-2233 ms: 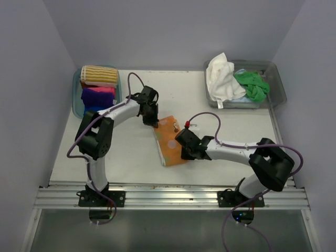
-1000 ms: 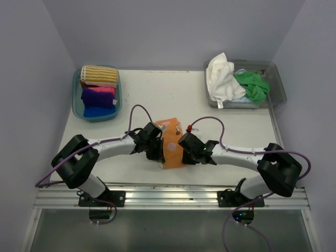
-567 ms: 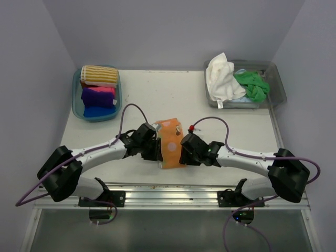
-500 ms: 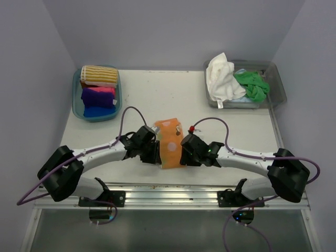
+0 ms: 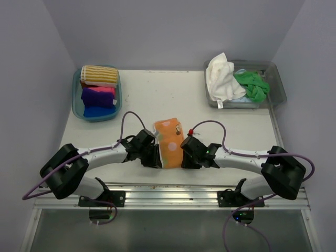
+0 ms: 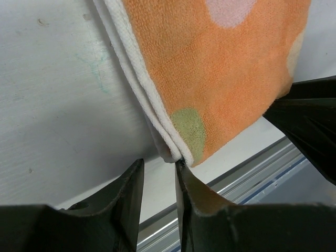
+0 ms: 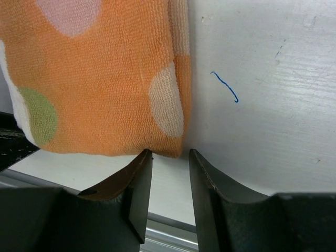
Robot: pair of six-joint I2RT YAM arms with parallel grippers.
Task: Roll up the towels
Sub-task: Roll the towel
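Jaws half-open at corners of orange towel (image 5: 169,143)

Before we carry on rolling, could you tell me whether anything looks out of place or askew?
Only slightly: the white towel droops over the rim of the clear tub at far right, and the orange towel lies a little askew, its folded layers not quite aligned at one near corner.

the left arm (image 5: 102,152) and right arm (image 5: 237,155) are built alike: white tubular links between bulky black joint housings, on black base plates (image 5: 102,198). a thin purple cable (image 5: 129,112) loops loosely along each. a small red knob (image 5: 190,131) sits by the right wrist. the left end effector (image 6: 158,170) and right end effector (image 7: 169,157) each have two matte black, wedge-shaped fingers (image 6: 123,205).
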